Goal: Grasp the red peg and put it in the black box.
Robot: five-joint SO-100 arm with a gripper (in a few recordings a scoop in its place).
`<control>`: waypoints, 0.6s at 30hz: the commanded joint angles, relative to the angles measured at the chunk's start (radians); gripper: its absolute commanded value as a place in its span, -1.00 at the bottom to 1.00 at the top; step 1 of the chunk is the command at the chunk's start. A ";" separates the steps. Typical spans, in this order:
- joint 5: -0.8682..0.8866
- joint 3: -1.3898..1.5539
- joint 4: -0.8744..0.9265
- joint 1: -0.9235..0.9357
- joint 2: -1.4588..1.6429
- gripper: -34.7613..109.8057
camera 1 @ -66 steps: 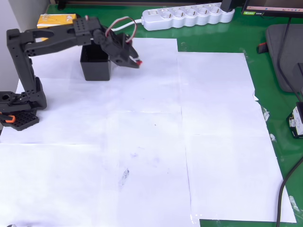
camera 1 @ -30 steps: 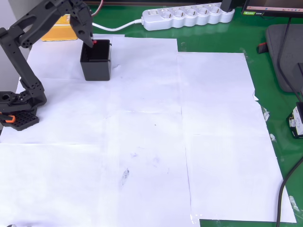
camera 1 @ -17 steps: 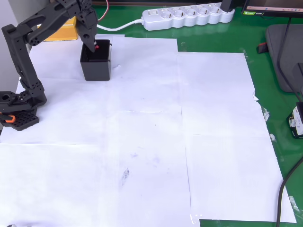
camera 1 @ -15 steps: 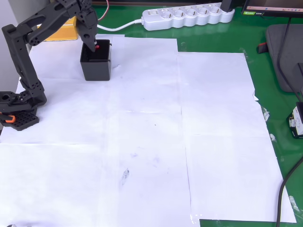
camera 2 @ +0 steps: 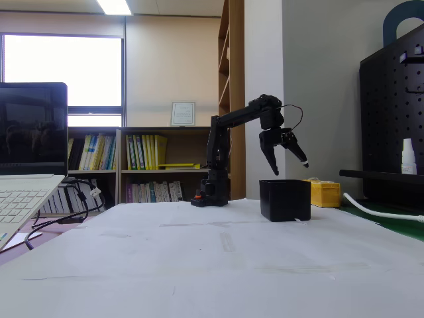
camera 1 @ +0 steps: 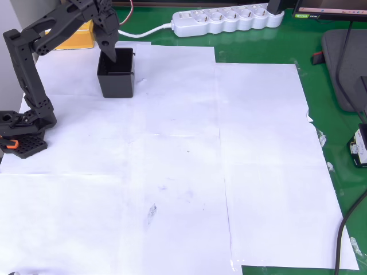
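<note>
One arm (camera 1: 34, 63) is showing in the overhead view, reaching from its base at the left edge toward the box (camera 1: 116, 74) at the upper left of the white paper (camera 1: 189, 160). The gripper (camera 1: 113, 52) is hanging over the box opening. The box is standing upright, black, square and open-topped, with its inside looking uniformly dark; the peg cannot be made out in it. A yellow block (camera 1: 73, 35) is lying behind the box, and a white power strip (camera 1: 229, 20) is running along the top edge.

In the fixed view, the gripper (camera 2: 290, 167) is hovering just above the box (camera 2: 285, 199), apart from its rim. Its fingers are spreading wide apart with nothing between them. The yellow block (camera 2: 324, 193) is sitting to the right of the box.
</note>
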 commanded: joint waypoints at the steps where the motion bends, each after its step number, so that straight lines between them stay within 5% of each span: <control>1: -0.017 0.095 0.020 0.000 -0.015 -0.04; 5: -0.014 0.084 0.008 0.026 -0.061 -0.52; 13: -0.112 -0.054 -0.081 0.169 -0.319 -0.52; 18: -0.285 -0.420 -0.256 0.345 -0.561 -0.52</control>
